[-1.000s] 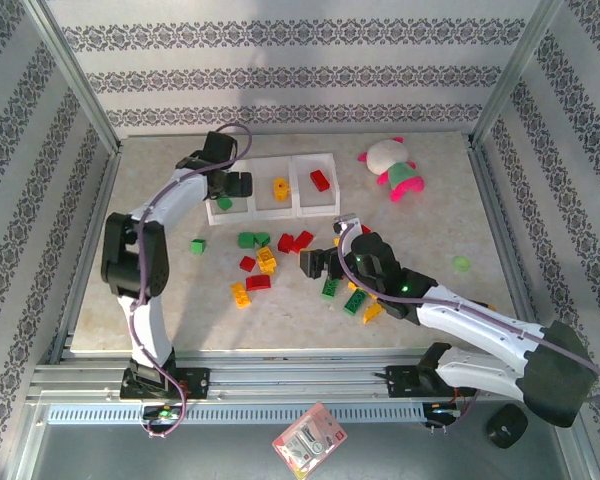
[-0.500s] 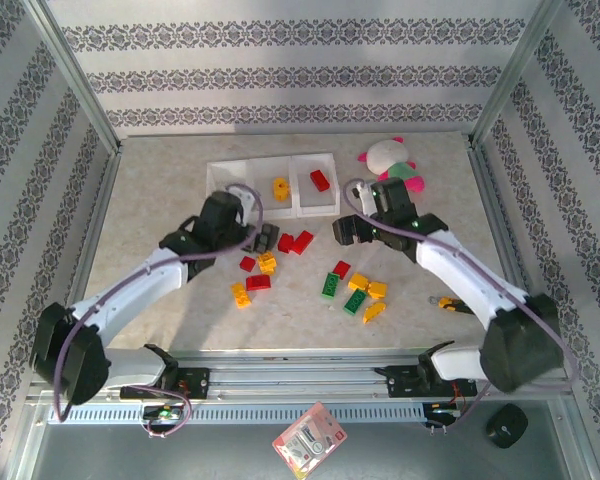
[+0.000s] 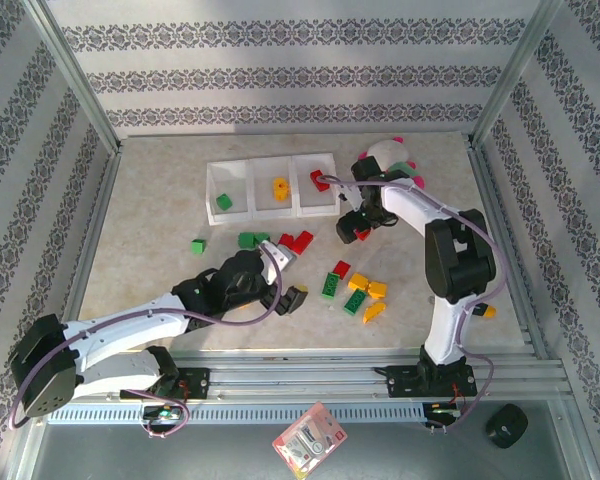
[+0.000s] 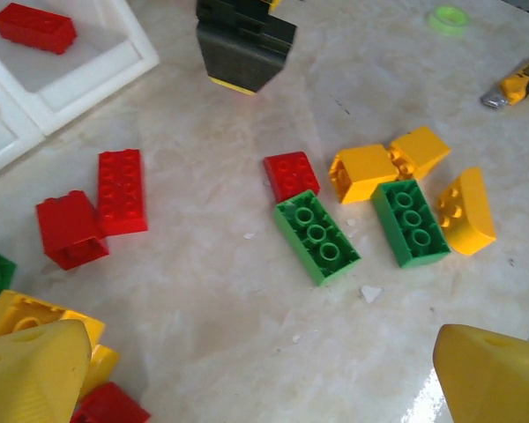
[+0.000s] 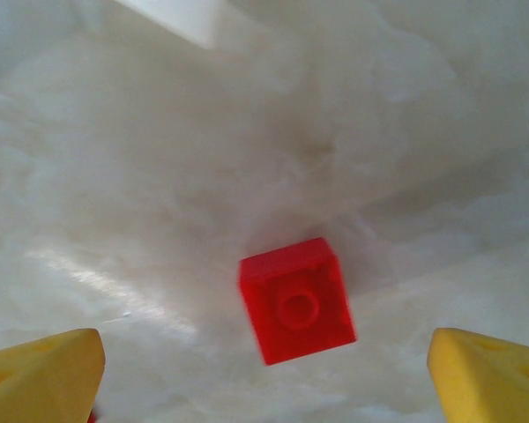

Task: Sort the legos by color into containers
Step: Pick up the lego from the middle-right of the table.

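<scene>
My left gripper (image 4: 264, 388) stands wide. Its yellow fingertips (image 4: 35, 370) sit at the lower corners of my wrist view, with nothing held between them. My right gripper (image 5: 264, 383) is spread just as wide, low over one small red brick (image 5: 296, 300). That brick is square and upside down, with a single round tube showing; it lies flat on the table between my tips and touches neither.

The legos (image 4: 316, 236) are chunky, glossy blocks in red, yellow and green. Most are studded on top, and one yellow wedge (image 4: 467, 210) is sloped. They lie scattered about the middle of the table, just in front of the tray (image 3: 230, 182), a white, low-walled row of three square compartments.

The table (image 3: 160, 200) is pale, marbled and shiny. Striped, patterned wallpaper (image 3: 280, 80) closes three sides, with metal posts (image 3: 73, 75) at the corners. A pink, white and green plush toy (image 3: 390, 160) sits right of the tray.

The tray holds three bricks, one per compartment: a green brick (image 3: 223, 202) on the left, a yellow brick (image 3: 279, 189) in the middle and a long red brick (image 3: 320, 180) on the right. From my left wrist I count three red, two long green and three yellow bricks wholly in view on the table. More are cut off at the lower left edge. One green ring (image 4: 448, 18) and one yellow utility knife (image 4: 518, 81) lie off to the right.
</scene>
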Motion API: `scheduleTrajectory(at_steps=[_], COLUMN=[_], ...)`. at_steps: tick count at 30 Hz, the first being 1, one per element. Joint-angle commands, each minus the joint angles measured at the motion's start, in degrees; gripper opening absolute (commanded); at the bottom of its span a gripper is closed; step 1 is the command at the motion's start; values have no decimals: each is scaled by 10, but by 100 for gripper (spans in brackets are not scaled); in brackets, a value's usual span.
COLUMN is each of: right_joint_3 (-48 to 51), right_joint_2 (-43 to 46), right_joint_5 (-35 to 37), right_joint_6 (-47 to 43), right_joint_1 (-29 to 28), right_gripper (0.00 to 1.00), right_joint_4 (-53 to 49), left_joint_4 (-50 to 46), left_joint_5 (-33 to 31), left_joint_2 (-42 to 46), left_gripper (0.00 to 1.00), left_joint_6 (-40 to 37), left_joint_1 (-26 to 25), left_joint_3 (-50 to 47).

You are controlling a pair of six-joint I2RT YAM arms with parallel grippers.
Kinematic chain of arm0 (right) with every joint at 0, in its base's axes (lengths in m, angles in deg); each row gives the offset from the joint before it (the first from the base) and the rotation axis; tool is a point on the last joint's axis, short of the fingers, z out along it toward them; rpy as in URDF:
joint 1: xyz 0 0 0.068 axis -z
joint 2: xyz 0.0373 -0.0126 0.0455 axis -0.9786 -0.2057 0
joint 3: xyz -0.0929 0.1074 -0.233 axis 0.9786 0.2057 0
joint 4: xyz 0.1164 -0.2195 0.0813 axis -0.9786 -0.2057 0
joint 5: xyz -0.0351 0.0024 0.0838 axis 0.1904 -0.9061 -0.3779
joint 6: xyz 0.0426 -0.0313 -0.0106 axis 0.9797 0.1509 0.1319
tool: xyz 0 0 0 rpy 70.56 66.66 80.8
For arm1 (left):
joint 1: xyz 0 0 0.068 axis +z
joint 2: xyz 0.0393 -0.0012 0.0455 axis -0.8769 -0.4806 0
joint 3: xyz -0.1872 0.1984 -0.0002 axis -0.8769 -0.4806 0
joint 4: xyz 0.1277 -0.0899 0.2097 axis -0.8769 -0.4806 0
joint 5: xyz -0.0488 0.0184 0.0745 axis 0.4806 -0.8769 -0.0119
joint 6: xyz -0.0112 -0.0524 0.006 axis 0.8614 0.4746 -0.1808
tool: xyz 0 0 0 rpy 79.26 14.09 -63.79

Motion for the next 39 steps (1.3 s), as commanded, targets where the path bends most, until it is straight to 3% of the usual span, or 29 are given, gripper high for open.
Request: scheduleTrajectory(at_steps=[1, 6, 13, 20, 26, 31, 34, 39], right_joint_3=[-35, -64, -84, -51, -3, 20, 20, -51], right_joint_2=[-31, -78, -97, -36, 57, 107, 104, 27], right_joint_5=[19, 14, 11, 14, -9, -16, -22, 33], right_joint_6=[-25, -16, -2, 4, 36, 102, 157, 214], right_joint_1=[4, 6, 6, 4, -20, -63, -83, -91], right_gripper=[91, 85, 56, 35, 26, 21, 21, 18], right_joint_4=[-36, -38, -51, -40, -1, 91, 172, 224], left_joint_4=[70, 91, 82, 88, 88, 100, 102, 91], left_joint_5=[-15, -24, -39, -57, -68, -74, -76, -86], left_joint_2=[2, -4, 5, 13, 22, 46, 53, 53], left_gripper=[99, 99, 99, 99, 99, 99, 99, 99], left_joint_6=[3, -1, 5, 12, 32, 34, 30, 32], left_joint_1=[-14, -15, -15, -15, -15, -15, -15, -15], left_joint_3=[-14, -26, -27, -33, -34, -48, -49, -46])
